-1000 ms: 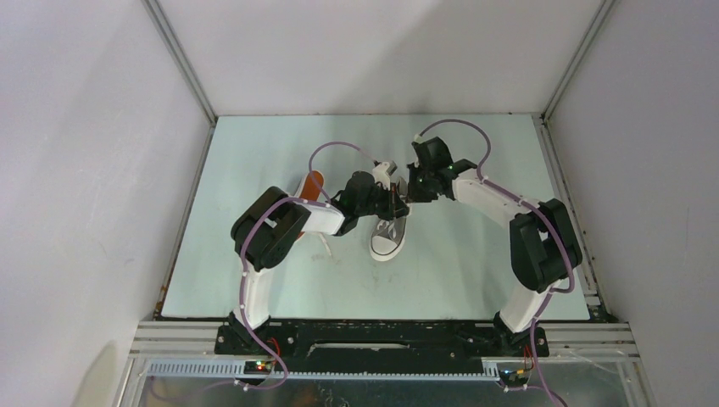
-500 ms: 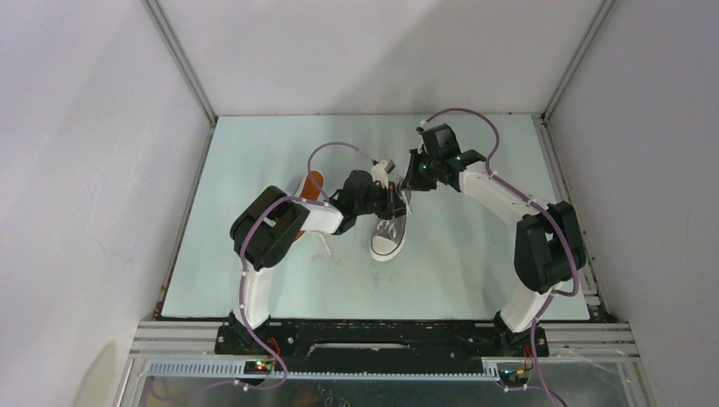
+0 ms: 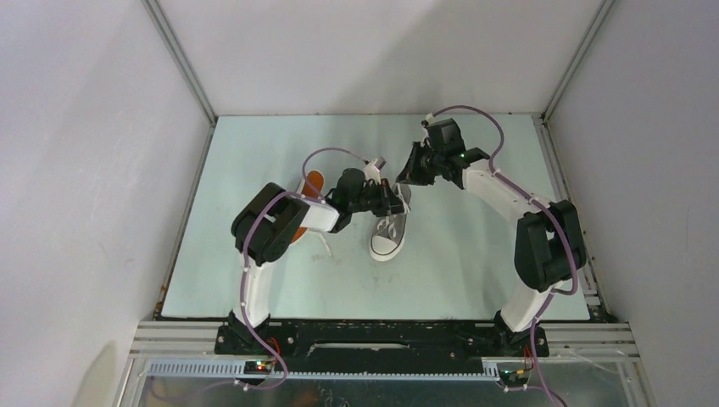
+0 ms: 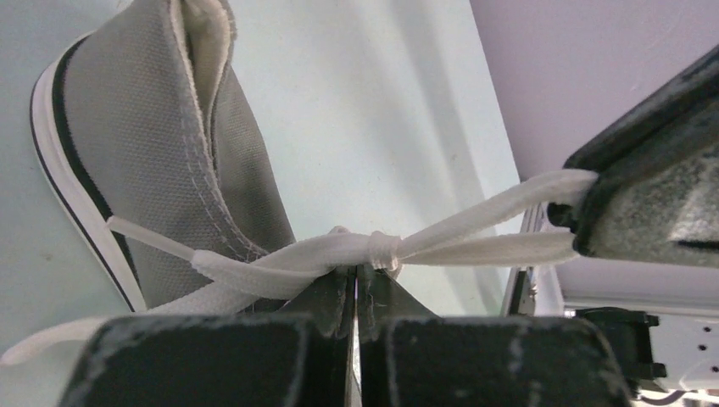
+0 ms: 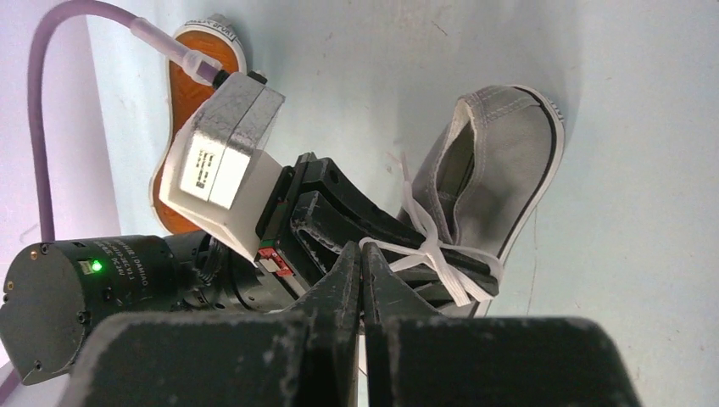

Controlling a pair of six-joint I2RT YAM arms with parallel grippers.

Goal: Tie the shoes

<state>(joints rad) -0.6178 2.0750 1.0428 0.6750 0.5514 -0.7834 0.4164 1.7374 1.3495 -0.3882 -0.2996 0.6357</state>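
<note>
Pale green surface (image 3: 475,254) carries one grey shoe (image 3: 388,237) upright at its middle, the other shoe (image 3: 314,182) upside down showing its orange sole behind the left arm (image 3: 271,229), with left gripper (image 4: 356,284) and right gripper (image 5: 362,263) both clenched on the upright one's white lace (image 4: 339,250).

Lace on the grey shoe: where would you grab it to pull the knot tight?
Pinch the lace just beside the knot, coming in from opposite sides. Its flat strands run sideways out of the knot there, so pulling apart should tighten it. The left end effector and right end effector are shut on it that way.
</note>
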